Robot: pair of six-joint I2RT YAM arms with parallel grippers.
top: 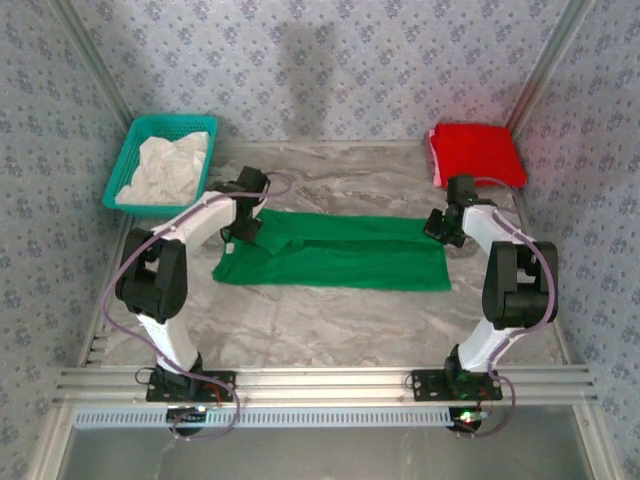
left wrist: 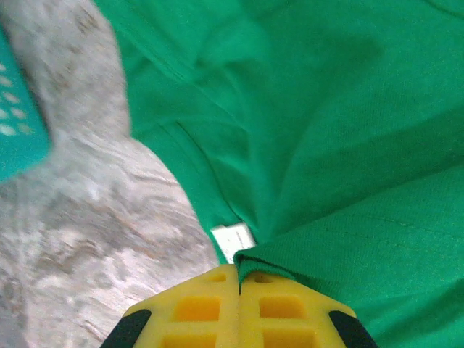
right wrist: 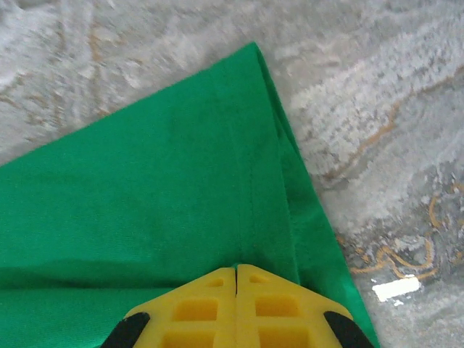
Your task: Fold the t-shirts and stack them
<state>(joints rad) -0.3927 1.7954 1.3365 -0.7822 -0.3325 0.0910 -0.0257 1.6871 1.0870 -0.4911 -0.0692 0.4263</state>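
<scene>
Left pincer [left wrist: 239, 271] and right pincer [right wrist: 236, 270] are both clamped on the green t-shirt [top: 340, 255] spread across the table [top: 330, 320].

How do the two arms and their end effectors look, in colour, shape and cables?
Both the left arm and the right arm have white links with bulky black joints and black base plates. A thin lilac cable loops along each. The left end effector and the right end effector have yellow fingers moulded with square recesses, black at the outer corners.

The green t-shirt [top: 340, 262] is matt cloth, the table [top: 330, 180] smooth and marbled, the basket [top: 121, 165] plastic mesh.
</scene>
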